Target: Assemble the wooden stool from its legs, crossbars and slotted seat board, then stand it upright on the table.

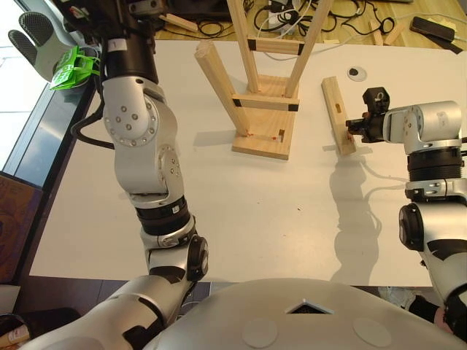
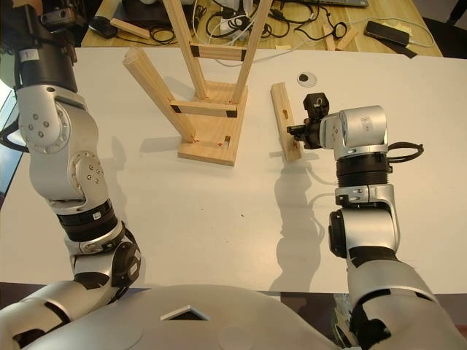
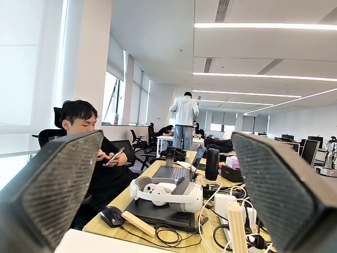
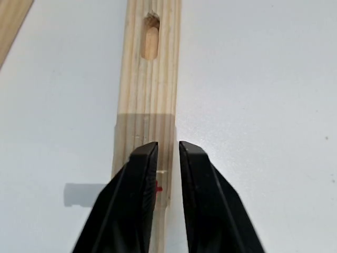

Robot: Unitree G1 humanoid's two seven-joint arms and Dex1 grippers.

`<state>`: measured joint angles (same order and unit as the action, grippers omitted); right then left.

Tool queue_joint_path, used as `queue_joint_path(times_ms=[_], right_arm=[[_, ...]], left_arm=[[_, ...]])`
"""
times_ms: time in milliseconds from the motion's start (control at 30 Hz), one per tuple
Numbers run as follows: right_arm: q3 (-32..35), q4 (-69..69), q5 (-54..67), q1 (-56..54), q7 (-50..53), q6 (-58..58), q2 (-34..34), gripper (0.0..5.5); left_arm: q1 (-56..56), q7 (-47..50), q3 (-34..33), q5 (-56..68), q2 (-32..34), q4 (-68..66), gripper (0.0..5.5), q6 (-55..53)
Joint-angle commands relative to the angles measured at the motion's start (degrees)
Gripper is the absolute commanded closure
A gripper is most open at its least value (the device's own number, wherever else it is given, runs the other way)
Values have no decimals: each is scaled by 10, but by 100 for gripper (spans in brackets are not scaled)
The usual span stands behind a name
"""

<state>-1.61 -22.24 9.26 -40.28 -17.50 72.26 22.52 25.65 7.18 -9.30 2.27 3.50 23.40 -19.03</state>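
The partly built stool stands upside down at the table's far middle. Its slotted seat board (image 1: 264,140) lies flat, and legs (image 1: 222,86) joined by crossbars (image 1: 261,101) rise from it. One loose leg (image 1: 336,111) lies on the table to its right, with a slot (image 4: 150,42) in its upper face. My right gripper (image 4: 162,147) hovers at that leg's near end (image 2: 291,148). Its black fingers (image 4: 138,174) stand a narrow slit apart with nothing held between them. My left gripper (image 3: 167,134) is raised beyond the table's far-left corner, open and empty, facing out into the room.
A round cable grommet (image 1: 356,72) sits in the table behind the loose leg. Cables and spare wooden pieces (image 1: 182,23) crowd the desk past the far edge. A green bag lies by my left arm. The near half of the white table (image 1: 292,226) is bare.
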Motion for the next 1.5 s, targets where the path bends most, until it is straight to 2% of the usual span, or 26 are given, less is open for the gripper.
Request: queue_joint_path(times_ms=[33,333,500,667,900,1433,1500], right_arm=[[-11,-3,1,-6,-13,9,3,403],[-25,-13,-9,-16,-22,-23,6,263],[9,3,2,-44,-3,-55,-22,184],[-17,3,10,-32,-22,18,-22,94],[-53,8,8,-19,-47,48,-3,91],[-30,-35,7,-27,-35,89,-4,91],[-27,-37,6,-25,-33,89,-3,121]], left_arm=[[-7,7,1,-1,-5,4,99,-4],[1,7,-2,2,-2,-6,99,1],[-3,9,0,1,-6,-3,99,-1],[-3,11,1,2,-7,-3,99,1],[-4,16,3,-1,-15,-7,99,11],[-2,16,4,2,-16,-11,99,20],[-2,16,4,2,-16,-10,99,20]])
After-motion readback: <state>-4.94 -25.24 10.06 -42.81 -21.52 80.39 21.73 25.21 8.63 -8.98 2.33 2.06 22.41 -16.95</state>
